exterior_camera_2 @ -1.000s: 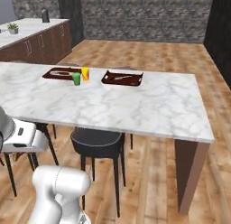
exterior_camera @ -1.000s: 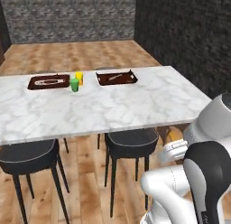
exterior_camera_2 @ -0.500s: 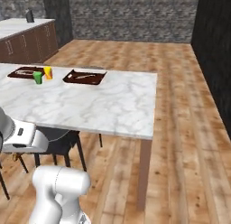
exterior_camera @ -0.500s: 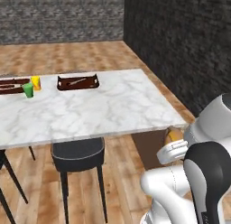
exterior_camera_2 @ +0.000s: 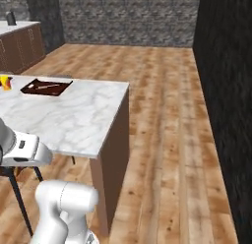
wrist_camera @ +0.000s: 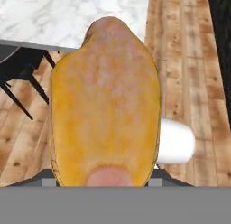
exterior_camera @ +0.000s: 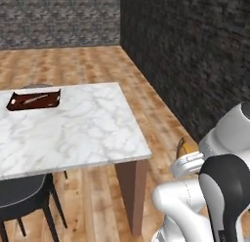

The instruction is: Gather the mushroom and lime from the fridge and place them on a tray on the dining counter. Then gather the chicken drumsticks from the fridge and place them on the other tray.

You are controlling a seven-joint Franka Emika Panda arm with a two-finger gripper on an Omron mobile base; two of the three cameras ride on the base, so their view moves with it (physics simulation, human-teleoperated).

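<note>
A large golden chicken drumstick fills the middle of the hand view, and my gripper is shut on it; the fingertips are hidden behind the meat. The drumstick peeks out as an orange tip beside the white hand, low and to the right of the dining counter. A dark brown tray lies on the counter's far left part, with a thin pale item in it. That tray also sits on the marble top in the right base view. The mushroom, lime and fridge are out of view.
A black stool stands under the counter's near edge. A dark brick wall runs along the right. Open wooden floor lies between counter and wall. A small yellow thing sits at the counter's far left; cabinets stand beyond.
The base has driven, so both base views have shifted: the counter slid left and its right end came near. The second tray left the left base view. The drumstick stays gripped.
</note>
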